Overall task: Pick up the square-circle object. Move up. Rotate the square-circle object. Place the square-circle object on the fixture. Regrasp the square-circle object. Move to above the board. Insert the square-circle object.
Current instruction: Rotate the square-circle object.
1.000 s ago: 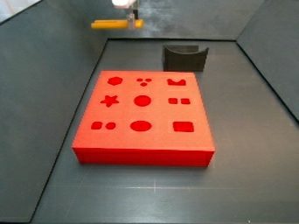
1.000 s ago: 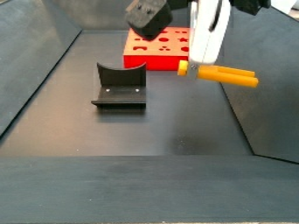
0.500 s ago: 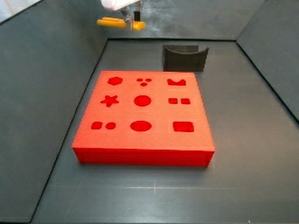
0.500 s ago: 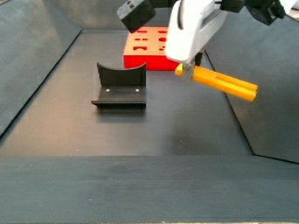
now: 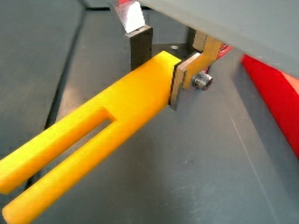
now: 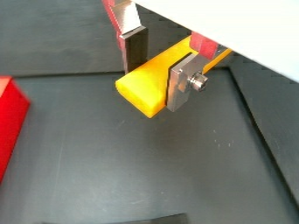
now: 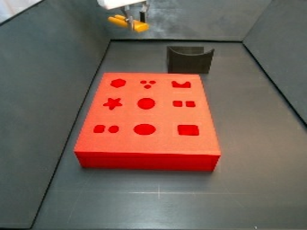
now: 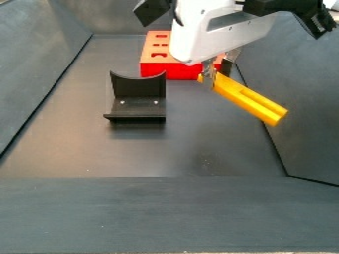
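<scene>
My gripper (image 5: 162, 63) is shut on the square-circle object (image 5: 100, 140), a long yellow-orange bar held well above the floor. In a wrist view the bar runs away from the fingers and has a slot along its far end. In a side view the square-circle object (image 8: 248, 98) sticks out from the gripper (image 8: 215, 73). Its short end (image 6: 149, 83) shows between the silver fingers (image 6: 183, 81). The fixture (image 8: 135, 99) stands on the floor with its notch upward, apart from the gripper. The board (image 7: 146, 121) lies flat with its cut-outs facing up.
Dark sloping walls (image 7: 48, 63) enclose the grey floor (image 8: 159, 149). In a side view the board's edge (image 8: 172, 55) sits behind the gripper, beyond the fixture (image 7: 191, 59). A red board edge (image 5: 278, 87) shows beside the bar in a wrist view.
The gripper has turned with the bar. The bar, level a second ago, is still about level.
</scene>
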Motion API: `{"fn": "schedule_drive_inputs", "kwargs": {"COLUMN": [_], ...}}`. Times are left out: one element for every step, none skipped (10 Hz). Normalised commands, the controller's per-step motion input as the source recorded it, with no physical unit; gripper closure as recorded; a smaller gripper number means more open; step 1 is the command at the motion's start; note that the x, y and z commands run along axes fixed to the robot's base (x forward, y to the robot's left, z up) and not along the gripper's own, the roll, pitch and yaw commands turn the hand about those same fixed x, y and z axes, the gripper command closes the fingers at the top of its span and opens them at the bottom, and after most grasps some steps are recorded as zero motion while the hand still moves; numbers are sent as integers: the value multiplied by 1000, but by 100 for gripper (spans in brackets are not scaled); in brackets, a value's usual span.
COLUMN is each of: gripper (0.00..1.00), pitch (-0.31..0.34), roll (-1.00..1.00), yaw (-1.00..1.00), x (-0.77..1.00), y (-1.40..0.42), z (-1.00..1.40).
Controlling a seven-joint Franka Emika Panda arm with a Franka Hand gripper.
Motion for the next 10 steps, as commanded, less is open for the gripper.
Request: {"fn": "schedule_drive_inputs", "kwargs": {"gripper": [100,100,100,100,100,100,100,100,100,100], "pitch": [-5,-6,-7,-8,-9,-12,-13,-16,-16,-16], "roll": [-22,-24,-28,-32,-35,-45,-51,-61,-61,-61], "yaw": [-1000,-1000,-1000,-1000,-1000,-1000,-1000,-859,-567,-383], "x": [31,31,31,31,31,31,31,31,31,31], "y": [19,20,20,20,20,21,21,21,22,22], "z": [-29,-29,-28,-28,-28,-28,-28,-28,-28,-28]}}
